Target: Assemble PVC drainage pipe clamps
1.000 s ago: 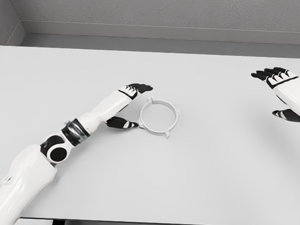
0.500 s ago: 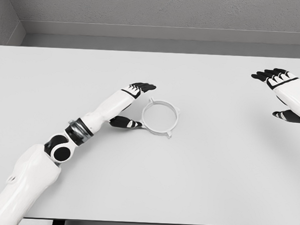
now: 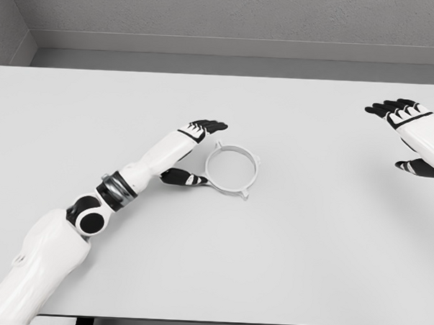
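Lying flat on the white table (image 3: 284,266), a white ring-shaped pipe clamp (image 3: 232,169) is serving as the reference object for the whole scene. Small tabs are projecting from the clamp's rim, with one at its lower right edge and others near its top and right side. The ring's centre is standing open, with bare table surface showing through it.

Reaching in from the lower left of the clamp, the left hand (image 3: 191,148) is sitting just beside the clamp's left rim. Its fingers (image 3: 210,125) are extending straight past the clamp's upper left edge, held together and not curled. Its thumb (image 3: 185,178) is pointing at the clamp's lower left rim, with its tip at or just short of the rim; actual contact cannot be determined. The hand is thus posed wide, bracketing the clamp's left side without gripping it.

Hanging well to the right of the clamp, near the table's right edge, the right hand (image 3: 413,135) is holding nothing. Its fingers are stretching out towards the clamp's side of the table, and its thumb is spreading apart below them.

Beyond the clamp, a grey wall (image 3: 230,19) is running along the table's far edge.

No legible writing, brand or label is appearing on the clamp, hands or table.
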